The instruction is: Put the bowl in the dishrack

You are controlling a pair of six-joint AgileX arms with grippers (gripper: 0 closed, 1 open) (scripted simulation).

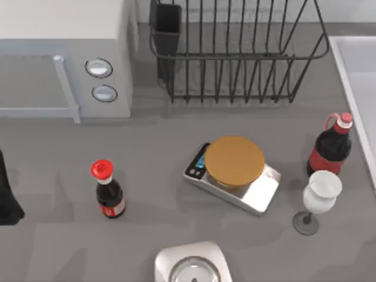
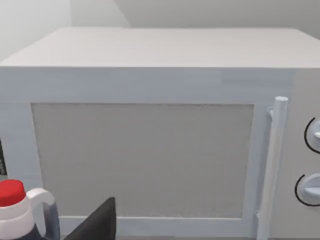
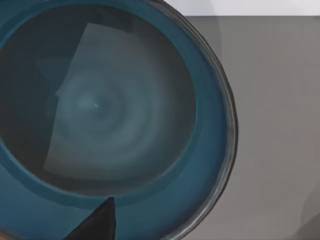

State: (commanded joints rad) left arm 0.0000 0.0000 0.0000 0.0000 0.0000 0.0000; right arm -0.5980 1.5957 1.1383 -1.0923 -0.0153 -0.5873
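The bench [image 1: 176, 153] carries the microwave [image 1: 64, 53], with the dishrack [image 1: 235, 59] just beside it and standing empty. The scale [image 1: 247, 188] with its orange disc [image 1: 234, 161] lies near the rack's front. The bowl [image 3: 115, 115] sits right under the right tool; I cannot tell whether either tool is spread. It looks rigid, glazed, probably slippery and breakable, so pinch the rim.

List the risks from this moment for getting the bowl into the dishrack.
1. The right wrist view looks straight into the bowl, with a dark fingertip at its rim; an edge hold might slip.
2. The dishrack has thin upright bars; the bowl could catch or tip.
3. The goblet and cola bottle could be knocked.
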